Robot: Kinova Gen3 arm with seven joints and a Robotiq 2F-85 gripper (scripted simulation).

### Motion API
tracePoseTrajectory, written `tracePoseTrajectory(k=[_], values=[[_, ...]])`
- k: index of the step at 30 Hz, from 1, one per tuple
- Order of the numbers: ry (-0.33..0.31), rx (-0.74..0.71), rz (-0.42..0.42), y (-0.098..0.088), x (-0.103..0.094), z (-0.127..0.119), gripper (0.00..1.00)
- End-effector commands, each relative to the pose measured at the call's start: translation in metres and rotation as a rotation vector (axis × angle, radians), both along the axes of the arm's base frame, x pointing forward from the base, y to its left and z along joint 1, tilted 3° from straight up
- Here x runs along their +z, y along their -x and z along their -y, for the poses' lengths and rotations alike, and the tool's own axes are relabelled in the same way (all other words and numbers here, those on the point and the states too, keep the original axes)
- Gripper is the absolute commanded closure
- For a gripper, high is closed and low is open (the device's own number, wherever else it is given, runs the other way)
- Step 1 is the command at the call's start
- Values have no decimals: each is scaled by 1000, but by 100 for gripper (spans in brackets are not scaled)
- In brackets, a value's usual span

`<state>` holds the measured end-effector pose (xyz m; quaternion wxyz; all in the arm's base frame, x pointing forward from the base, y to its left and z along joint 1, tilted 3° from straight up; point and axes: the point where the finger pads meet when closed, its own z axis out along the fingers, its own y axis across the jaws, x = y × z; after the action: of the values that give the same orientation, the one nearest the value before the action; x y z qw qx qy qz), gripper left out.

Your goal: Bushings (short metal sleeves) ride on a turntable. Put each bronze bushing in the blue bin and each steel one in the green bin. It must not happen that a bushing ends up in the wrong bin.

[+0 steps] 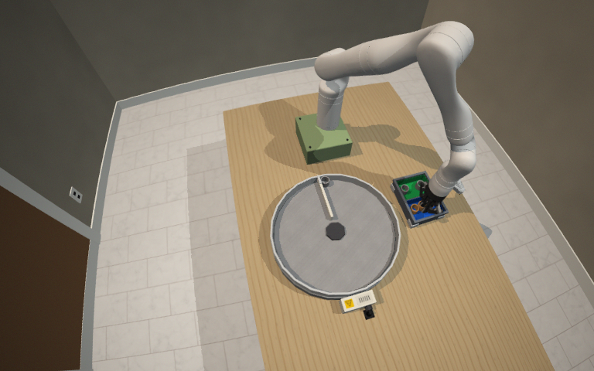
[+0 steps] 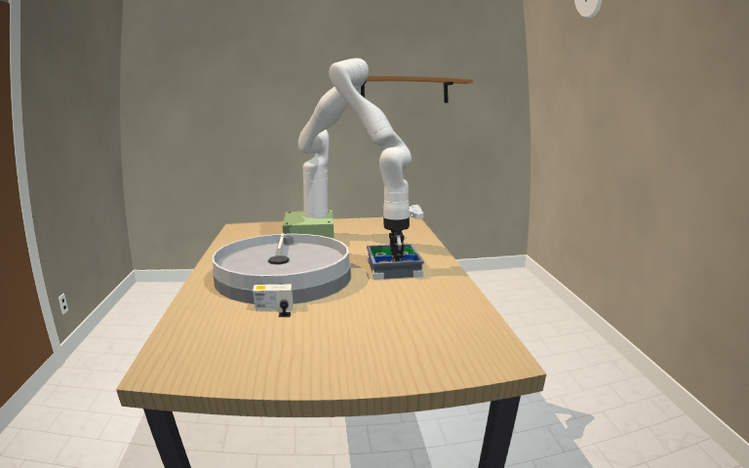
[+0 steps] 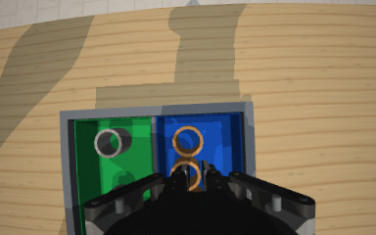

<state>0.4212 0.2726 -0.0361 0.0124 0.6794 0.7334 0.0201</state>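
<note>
My gripper (image 1: 426,210) (image 2: 397,257) (image 3: 195,168) points down into the blue bin (image 3: 222,132), its fingers slightly apart with nothing visibly held. Below them a bronze bushing (image 3: 198,168) lies in that bin, its rim showing between the fingertips. Another bronze bushing (image 1: 411,208) (image 3: 174,142) lies beside it in the same bin. The green bin (image 3: 139,162) holds a steel bushing (image 1: 401,188) (image 3: 96,147) and a second steel one (image 1: 419,182), partly hidden by the gripper in the top view. A grey bushing (image 1: 325,183) (image 2: 289,240) sits on the turntable (image 1: 306,257) (image 2: 237,264).
A white bar (image 1: 325,199) (image 2: 280,246) crosses part of the turntable beside the grey bushing. A dark hub (image 1: 336,231) is at its centre. A white sensor box (image 1: 359,301) (image 2: 272,297) stands at its front rim. The grey bin wall (image 3: 250,137) surrounds both compartments.
</note>
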Motion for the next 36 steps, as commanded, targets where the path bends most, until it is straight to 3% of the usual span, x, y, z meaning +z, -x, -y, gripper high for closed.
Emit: tracePoseTrajectory(k=[1, 36], values=[[-1, 0, 2, -1, 1, 0, 84], [-1, 0, 1, -1, 12, 0, 84]])
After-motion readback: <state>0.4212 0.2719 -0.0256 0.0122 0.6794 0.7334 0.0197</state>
